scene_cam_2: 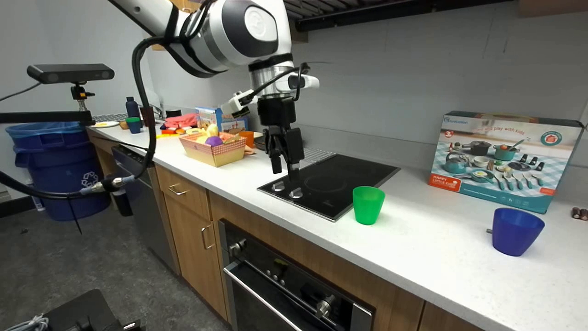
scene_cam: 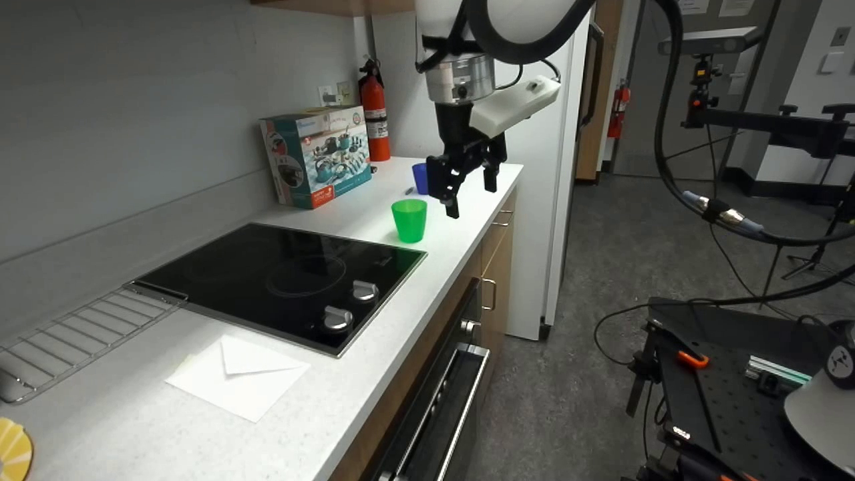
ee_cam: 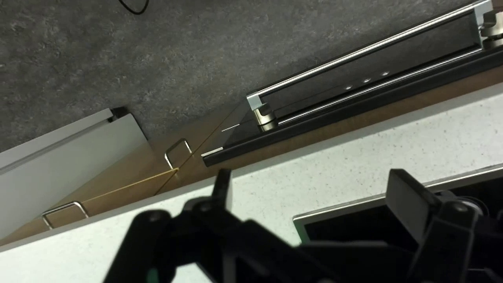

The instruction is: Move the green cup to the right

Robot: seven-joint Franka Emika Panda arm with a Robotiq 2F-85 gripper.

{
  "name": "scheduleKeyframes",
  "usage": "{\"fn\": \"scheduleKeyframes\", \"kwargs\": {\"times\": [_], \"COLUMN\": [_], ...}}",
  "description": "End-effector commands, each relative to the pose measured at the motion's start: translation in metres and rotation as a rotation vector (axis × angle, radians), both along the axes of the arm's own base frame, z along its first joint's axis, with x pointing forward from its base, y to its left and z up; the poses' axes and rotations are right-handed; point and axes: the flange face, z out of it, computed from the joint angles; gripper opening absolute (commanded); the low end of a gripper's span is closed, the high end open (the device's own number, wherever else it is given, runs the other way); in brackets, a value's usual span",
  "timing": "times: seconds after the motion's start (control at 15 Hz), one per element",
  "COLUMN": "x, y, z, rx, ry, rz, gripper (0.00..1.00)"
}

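The green cup [scene_cam: 409,222] stands upright on the white counter beside the corner of the black cooktop. It also stands there in an exterior view [scene_cam_2: 367,205]. In the wrist view the cup is mostly hidden; only a bit of green shows behind the gripper's linkage. My gripper [scene_cam: 471,200] is raised in the air, apart from the cup. It also hangs in an exterior view [scene_cam_2: 285,171], left of the cup there. In the wrist view the gripper [ee_cam: 309,184] has its fingers wide apart, with nothing between them.
A dark blue cup [scene_cam_2: 517,232] and a toy box [scene_cam_2: 500,161] stand on the counter [scene_cam_2: 427,257]. The cooktop [scene_cam: 287,280] has two knobs. A wire rack [scene_cam: 87,341] and white paper [scene_cam: 234,381] lie farther along. A food basket [scene_cam_2: 213,149] stands behind the arm.
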Motion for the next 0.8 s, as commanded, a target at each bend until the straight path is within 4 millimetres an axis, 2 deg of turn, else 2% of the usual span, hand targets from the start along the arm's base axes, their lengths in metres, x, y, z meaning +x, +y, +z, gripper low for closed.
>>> {"fn": "scheduleKeyframes", "kwargs": {"times": [0.0,0.2,0.4,0.47,0.73], "x": [-0.036,-0.062,-0.076,-0.061,-0.070], "y": [0.005,0.016,0.025,0.024,0.028], "z": [0.015,0.015,0.014,0.011,0.010], "rx": [-0.012,-0.001,-0.009,0.004,0.001], "ry": [-0.024,-0.036,-0.023,-0.007,-0.008], "rz": [0.009,0.023,0.024,0.039,0.035], "gripper": [1.00,1.00,1.00,1.00,1.00]}}
